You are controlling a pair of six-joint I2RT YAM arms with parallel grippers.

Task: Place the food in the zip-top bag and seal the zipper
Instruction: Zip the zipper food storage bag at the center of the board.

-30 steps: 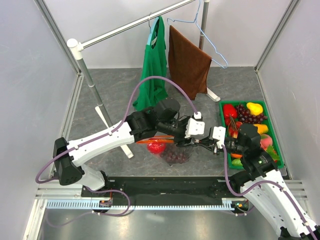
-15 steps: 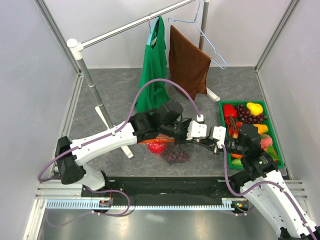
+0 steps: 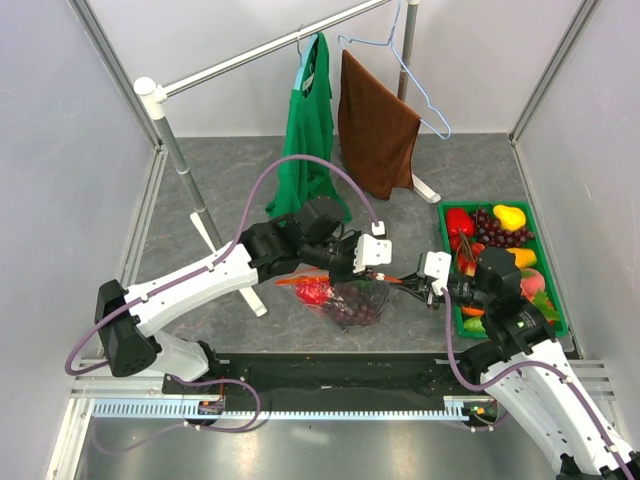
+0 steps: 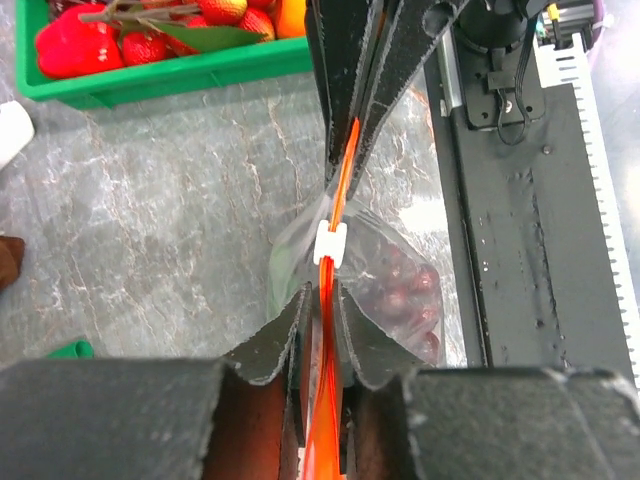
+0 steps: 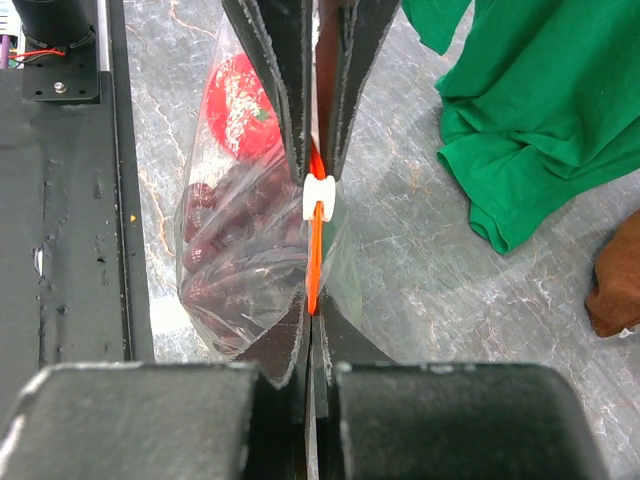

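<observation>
Nearest the arm bases, just in front of the zip-top bag [image 3: 350, 300], there's the black mounting strip [image 3: 340, 375]. The bag sags over the grey marbled worktop [image 3: 220, 190] with food [image 3: 345, 310] already in it: a red tomato [image 5: 240, 100] and a clump of dark purple grapes [image 5: 235, 250].

The zipper [image 4: 340, 190] is stretched in a straight line along the top of the bag, with both arms near its right end. The left gripper [image 4: 322, 300] has its jaws clamped on the orange strip partway along. The right gripper [image 5: 310, 320] has its jaws pinched tight on it at the right end. The little white slider tab [image 4: 330, 243] sits on the strip between them, just beside the left jaws.

Right of the bag is a green tray [image 4: 200, 72] with more toy fruit, reds, yellows and another bunch of grapes. Behind the bag, a green garment [image 3: 305, 150] and a brown cloth [image 3: 375, 125] hang off a metal rail [image 3: 260, 55], with a blue wire hanger [image 3: 425, 100] next to them.
</observation>
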